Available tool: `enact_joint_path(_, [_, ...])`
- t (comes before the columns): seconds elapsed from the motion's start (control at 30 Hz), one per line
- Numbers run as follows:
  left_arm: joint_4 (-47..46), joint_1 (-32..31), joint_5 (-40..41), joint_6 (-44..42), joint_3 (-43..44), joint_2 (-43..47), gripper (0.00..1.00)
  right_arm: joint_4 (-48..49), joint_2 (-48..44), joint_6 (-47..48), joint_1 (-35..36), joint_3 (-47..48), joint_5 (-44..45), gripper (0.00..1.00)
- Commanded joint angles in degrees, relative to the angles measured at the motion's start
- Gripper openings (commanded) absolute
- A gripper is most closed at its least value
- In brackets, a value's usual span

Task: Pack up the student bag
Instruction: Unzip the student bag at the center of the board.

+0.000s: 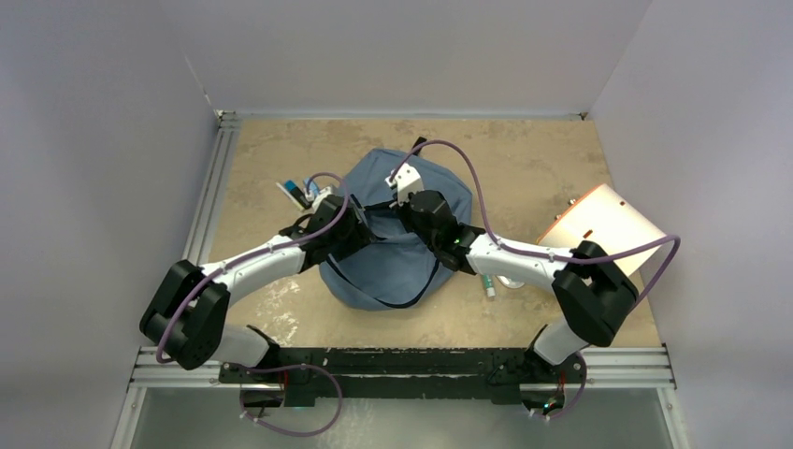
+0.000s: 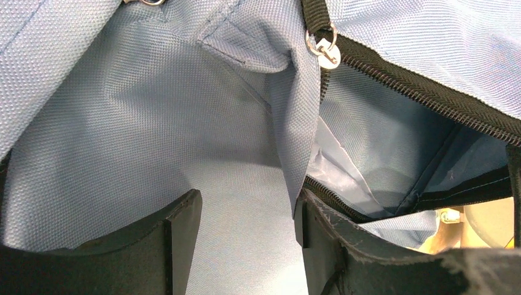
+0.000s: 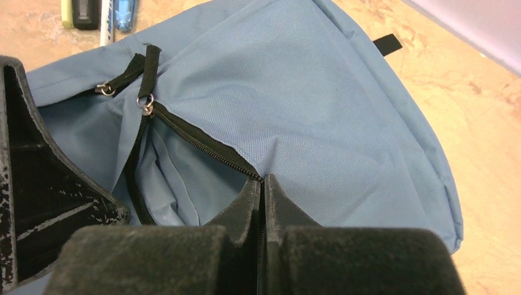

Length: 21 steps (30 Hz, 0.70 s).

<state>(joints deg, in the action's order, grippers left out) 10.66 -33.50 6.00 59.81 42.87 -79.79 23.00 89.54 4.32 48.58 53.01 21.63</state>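
Note:
The slate-blue student bag (image 1: 425, 192) lies in the middle of the table with its black zipper partly open. My right gripper (image 3: 262, 182) is shut on the zippered edge of the bag's opening (image 3: 203, 144); in the top view it sits over the bag's middle (image 1: 400, 208). My left gripper (image 2: 246, 227) is open at the bag's left side (image 1: 365, 229). Bag fabric lies between its fingers (image 2: 184, 233), and the right finger is against the zipper edge. A silver zipper pull (image 2: 325, 49) hangs just above it, and also shows in the right wrist view (image 3: 146, 106).
Several pens and markers (image 1: 297, 192) lie left of the bag, also seen in the right wrist view (image 3: 104, 15). A beige folder with an orange edge (image 1: 603, 229) lies at the right. A marker (image 1: 488, 285) lies by the right forearm. Walls close in three sides.

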Motion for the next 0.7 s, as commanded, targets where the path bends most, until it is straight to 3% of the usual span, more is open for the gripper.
enact_joint_path(0.0, [2.4,0.4,-0.3,-2.4,0.3,2.2,0.56,5.5,-2.7,-7.0,-0.2,0.6,3.3,0.00])
enact_joint_path(0.33, [7.7,0.5,1.9,-5.5,3.6,9.1,0.65,2.0,-0.8,-12.0,-1.5,3.8,0.5,0.00])
enact_joint_path(0.53, [5.9,0.2,-2.3,-5.1,0.3,13.7,0.67,-1.5,0.6,-12.4,-3.5,7.3,-3.9,0.00])
enact_joint_path(0.67, [-0.2,-6.4,-0.9,-2.6,-3.0,15.8,0.67,-5.5,2.3,-13.5,-4.9,10.8,-8.2,0.00])
